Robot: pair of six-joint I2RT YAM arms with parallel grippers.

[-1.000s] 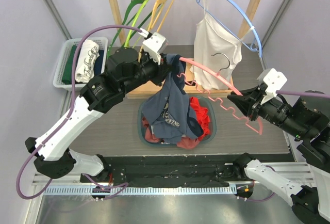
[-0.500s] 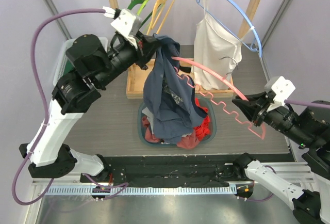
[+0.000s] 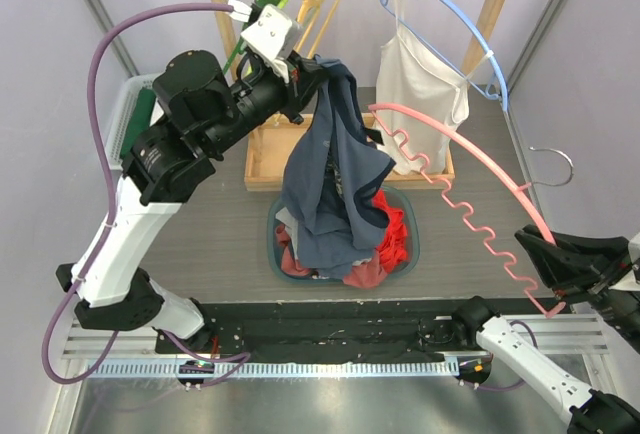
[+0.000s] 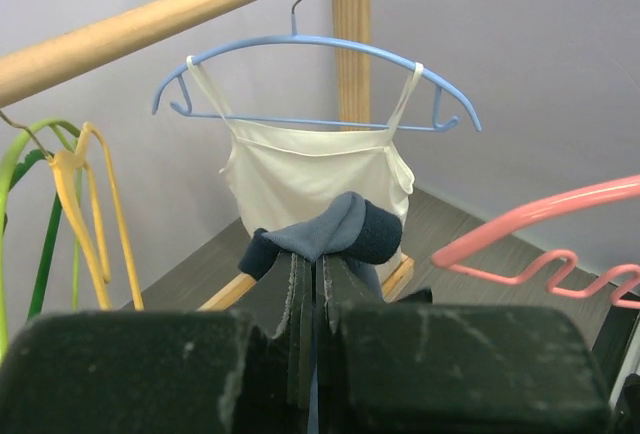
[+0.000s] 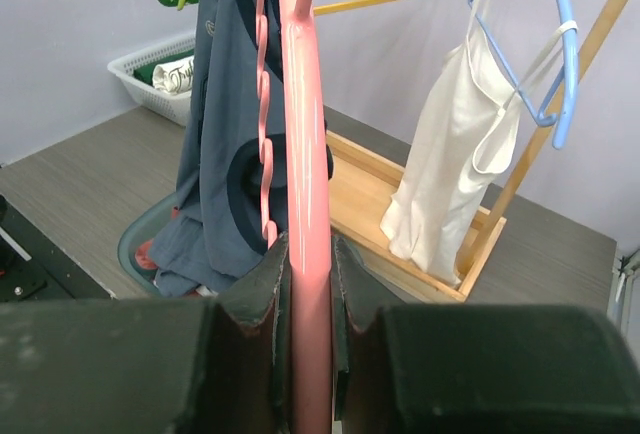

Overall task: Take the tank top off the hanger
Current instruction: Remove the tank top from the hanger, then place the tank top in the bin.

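Pulled rightward, the pink hanger (image 5: pixel 303 144) sits clamped in the right pincer (image 5: pixel 305 252); left pincer (image 4: pixel 317 272) grips tank top (image 3: pixel 330 174).

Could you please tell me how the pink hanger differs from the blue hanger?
The pink hanger is clamped in the right gripper; the blue hanger hangs from the wooden rail by its hook. The pink hanger's lower bar is wavy; the blue hanger's is straight. The blue hanger carries a white top; the pink hanger looks bare. Both have curved arms and a metal hook.
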